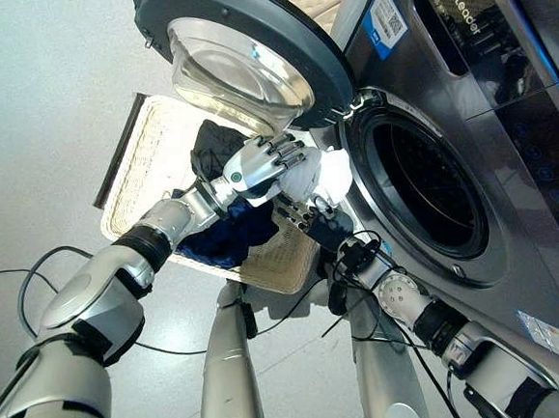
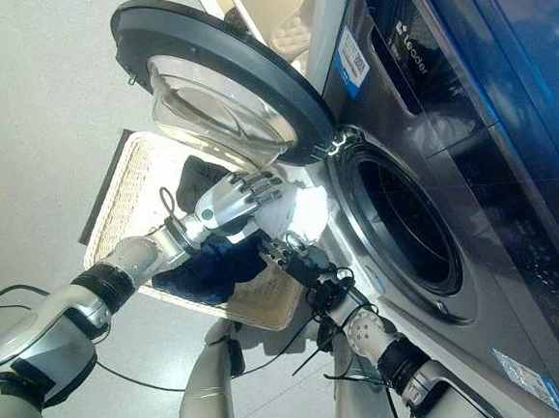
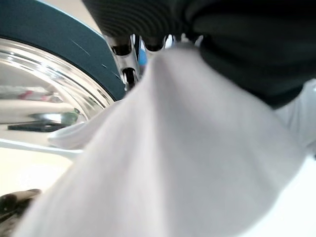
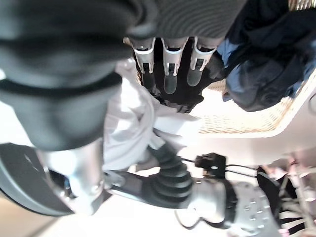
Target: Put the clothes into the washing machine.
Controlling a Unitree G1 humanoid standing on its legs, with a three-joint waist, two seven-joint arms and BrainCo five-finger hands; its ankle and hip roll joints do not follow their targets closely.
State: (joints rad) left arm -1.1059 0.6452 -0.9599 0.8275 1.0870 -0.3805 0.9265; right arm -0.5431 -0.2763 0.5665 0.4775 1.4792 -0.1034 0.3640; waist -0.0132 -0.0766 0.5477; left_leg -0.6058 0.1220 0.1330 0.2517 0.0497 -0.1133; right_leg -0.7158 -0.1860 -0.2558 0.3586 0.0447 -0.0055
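My left hand (image 1: 257, 164) is shut on a white garment (image 1: 323, 172) and holds it up between the wicker basket (image 1: 144, 152) and the washing machine's round drum opening (image 1: 428, 188). The cloth hangs close past the hand in the left wrist view, white garment (image 3: 173, 163). Just below it is my right hand (image 1: 304, 212); its fingers (image 4: 168, 69) are straight and nothing lies between them. The garment's lower edge (image 4: 128, 123) hangs beside that hand. A black garment (image 1: 215, 146) and dark blue clothes (image 1: 226, 237) lie in the basket.
The machine's glass door (image 1: 238, 48) stands swung open above the basket, right over my left hand. The machine's grey front (image 1: 510, 181) fills the right side. The basket rests on pale floor (image 1: 39, 112), close against the machine.
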